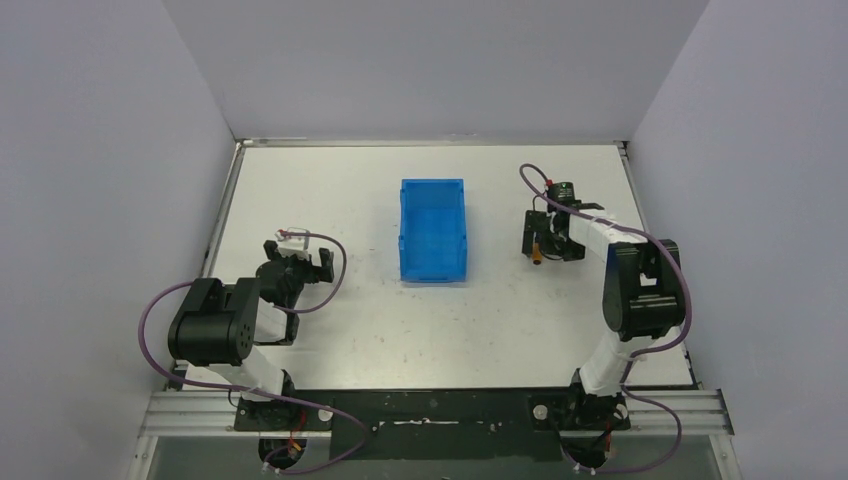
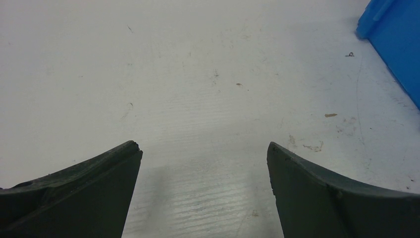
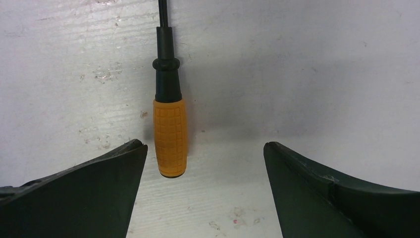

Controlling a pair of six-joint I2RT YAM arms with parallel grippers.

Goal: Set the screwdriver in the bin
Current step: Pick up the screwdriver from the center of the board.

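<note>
The screwdriver (image 3: 169,129) lies flat on the white table, orange handle toward the camera, dark shaft pointing away. It sits just inside the left finger of my right gripper (image 3: 204,148), which is open and low over the table, not touching it. In the top view the right gripper (image 1: 548,243) stands right of the blue bin (image 1: 433,228), with the orange handle (image 1: 538,254) between its fingers. My left gripper (image 1: 297,262) is open and empty, left of the bin. The bin's wall shows at the right edge of the left wrist view (image 2: 396,39).
White walls close the table at the back and both sides. The table top (image 2: 198,89) carries small scuffs and specks. Purple cables loop off both arms.
</note>
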